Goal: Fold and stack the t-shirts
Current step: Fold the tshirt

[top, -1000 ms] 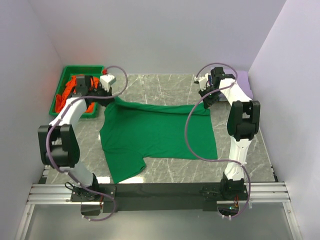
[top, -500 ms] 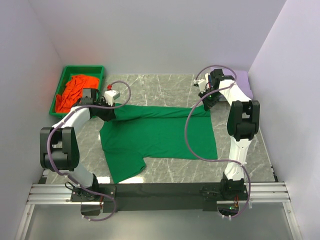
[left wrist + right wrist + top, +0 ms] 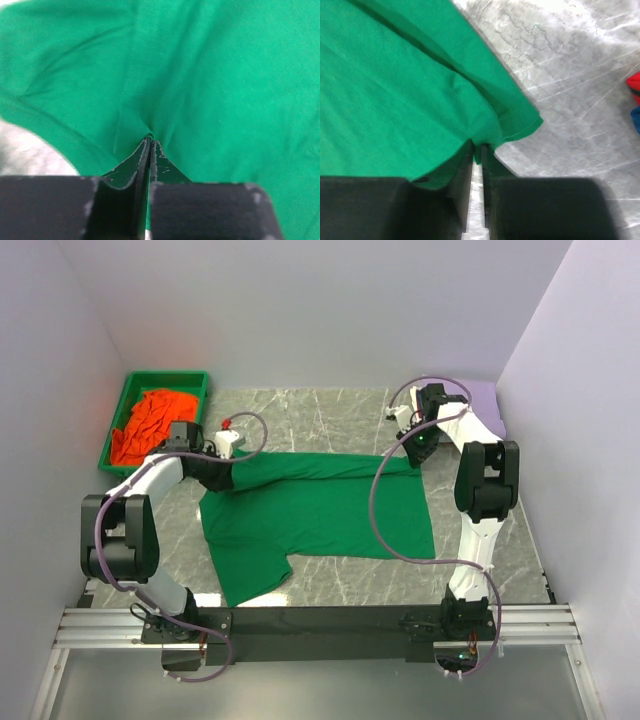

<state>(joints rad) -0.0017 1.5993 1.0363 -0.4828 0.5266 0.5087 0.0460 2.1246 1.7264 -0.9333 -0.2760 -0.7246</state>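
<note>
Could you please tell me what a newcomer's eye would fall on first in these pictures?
The bright green t-shirt spread across the middle of the marble table dominates, with the left jaws and right jaws each pinched on an end of its far edge. Next comes the crumpled orange t-shirt in the green tray at the far left. A lavender t-shirt lies in the far right corner.

green t-shirt [image 3: 320, 505]: matt knit cloth, soft, creased, stitched hem
orange t-shirt [image 3: 150, 420]: matt cloth, crumpled
tray [image 3: 165, 377]: green plastic, smooth, slight sheen
table [image 3: 320, 410]: grey marble-look top, veined, smooth, faintly glossy
left gripper [image 3: 150, 142]: fingers black, matt, scuffed pale at the edges
arm shells [image 3: 150, 472]: white plastic, smooth, semi-gloss
base rail [image 3: 100, 620]: bare ribbed metal, dull sheen
</note>
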